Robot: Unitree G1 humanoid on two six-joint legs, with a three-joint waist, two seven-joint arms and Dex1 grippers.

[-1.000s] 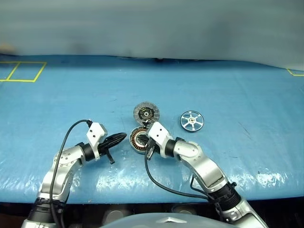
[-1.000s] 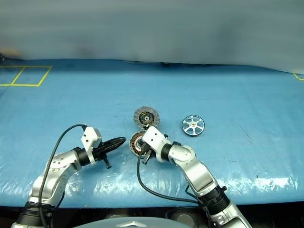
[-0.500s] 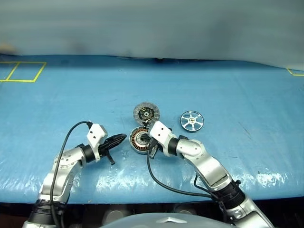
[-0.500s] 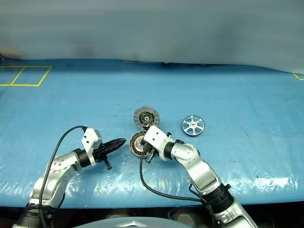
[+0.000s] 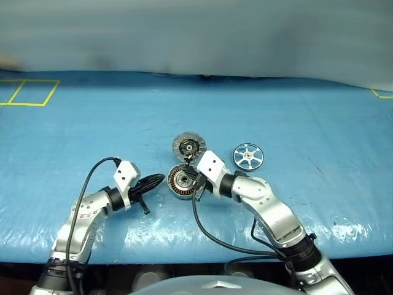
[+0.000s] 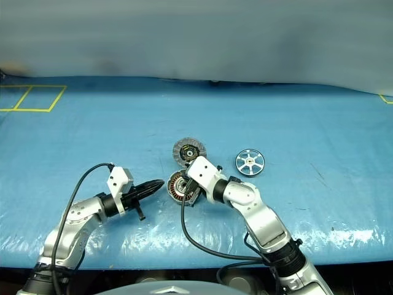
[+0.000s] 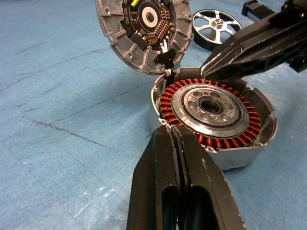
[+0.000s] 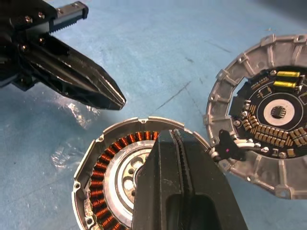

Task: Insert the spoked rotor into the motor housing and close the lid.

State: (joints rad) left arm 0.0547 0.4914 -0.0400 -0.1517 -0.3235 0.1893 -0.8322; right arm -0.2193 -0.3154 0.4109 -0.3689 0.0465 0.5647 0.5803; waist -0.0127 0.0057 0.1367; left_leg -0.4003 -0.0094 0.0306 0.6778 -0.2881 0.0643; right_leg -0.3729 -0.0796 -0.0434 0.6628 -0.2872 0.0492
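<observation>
On the blue plastic-sheeted table (image 5: 92, 129) the motor housing (image 7: 213, 117), a round shallow grey-metal cup with a ring of copper-coloured windings around a silver hub, lies open side up. Its lid (image 7: 144, 31), a round grey disc with radial ribs and a dark circuit-like centre, lies swung open just behind it, joined at a small dark hinge with thin wires; the lid's top edge is cut off in the left wrist view, and its right edge is cut off in the right wrist view. The spoked rotor (image 5: 248, 156), a small shiny silver wheel with about 6 spokes, lies flat on the sheet to the right of the lid, apart from both housing and lid; in the left wrist view the right gripper's fingers hide part of its rim.

The left gripper (image 5: 161, 178) has its 2 black fingers pressed together, holding nothing, tips just left of the housing's rim. The right gripper (image 8: 178, 139) is likewise pinched closed on nothing, its tips over the housing's windings at the hinge side; whether they touch the metal is hard to tell. In the head views the right wrist block hides the housing's right part. 2 yellow tape squares (image 5: 27, 92) mark the table's far left.
</observation>
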